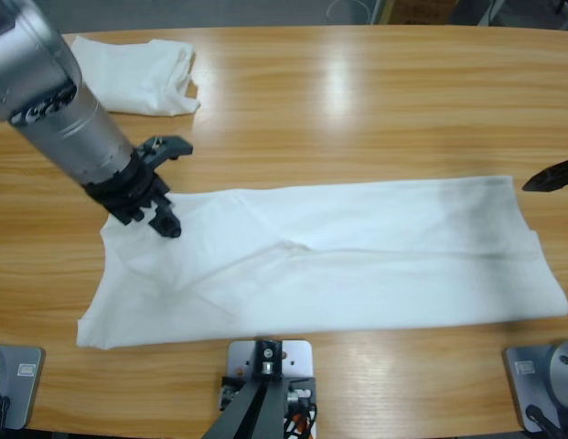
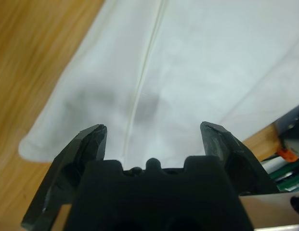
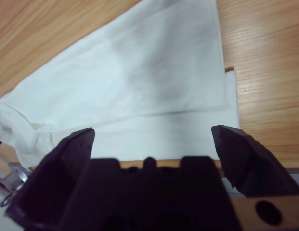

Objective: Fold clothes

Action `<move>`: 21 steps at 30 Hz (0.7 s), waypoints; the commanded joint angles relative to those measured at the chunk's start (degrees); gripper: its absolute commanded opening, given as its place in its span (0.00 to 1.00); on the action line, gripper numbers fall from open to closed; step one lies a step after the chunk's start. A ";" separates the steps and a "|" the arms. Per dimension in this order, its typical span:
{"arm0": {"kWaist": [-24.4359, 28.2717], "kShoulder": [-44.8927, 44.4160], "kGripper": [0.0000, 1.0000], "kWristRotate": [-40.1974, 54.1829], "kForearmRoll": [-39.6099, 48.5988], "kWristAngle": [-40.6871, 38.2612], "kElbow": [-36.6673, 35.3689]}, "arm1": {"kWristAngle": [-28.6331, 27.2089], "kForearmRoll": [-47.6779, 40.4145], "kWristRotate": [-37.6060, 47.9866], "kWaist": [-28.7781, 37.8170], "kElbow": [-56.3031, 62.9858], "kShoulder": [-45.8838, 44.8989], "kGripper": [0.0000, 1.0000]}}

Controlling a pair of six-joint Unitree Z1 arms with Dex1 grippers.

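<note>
A white T-shirt (image 1: 338, 265) lies flat across the front of the table as a long band, seemingly folded lengthwise. My left gripper (image 1: 176, 187) hovers at the shirt's upper left corner, jaws spread wide. In the left wrist view the left gripper (image 2: 154, 131) is open over the white cloth (image 2: 197, 62), with a seam running between the jaws. My right gripper (image 1: 551, 176) shows only as a black tip at the right edge, just off the shirt's upper right corner. Seen from the right wrist, the right gripper (image 3: 154, 134) is open above the shirt's end (image 3: 154, 77).
A second white T-shirt (image 1: 142, 73) lies folded at the back left of the wooden table (image 1: 357, 110). The left arm's large silver body (image 1: 55, 101) crosses the upper left corner of the high view.
</note>
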 commanded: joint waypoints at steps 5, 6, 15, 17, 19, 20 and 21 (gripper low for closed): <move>1.28 9.68 0.69 3.80 -0.84 -7.18 -2.38 | -0.96 -1.05 0.13 0.72 2.30 -0.43 1.00; 1.33 10.19 0.69 4.00 -0.98 -7.15 -2.43 | -1.05 -1.10 0.13 0.72 2.30 -0.33 1.00; 2.16 12.26 0.69 4.10 -1.70 -7.31 -3.22 | -1.75 -1.87 0.13 0.72 2.88 0.66 1.00; 2.25 12.35 0.69 4.10 -1.63 -7.38 -3.41 | -1.78 -2.00 0.13 0.72 2.91 0.69 1.00; 2.25 12.66 0.55 4.26 -1.51 -7.45 -3.24 | -1.80 -1.96 0.13 0.72 2.91 0.54 1.00; 2.25 12.80 0.45 4.87 -1.37 -7.10 -3.08 | -1.86 -1.98 0.13 0.72 2.91 0.43 1.00; 2.25 12.80 0.33 5.38 -1.34 -6.87 -2.99 | -1.89 -2.00 0.13 0.72 2.91 0.34 1.00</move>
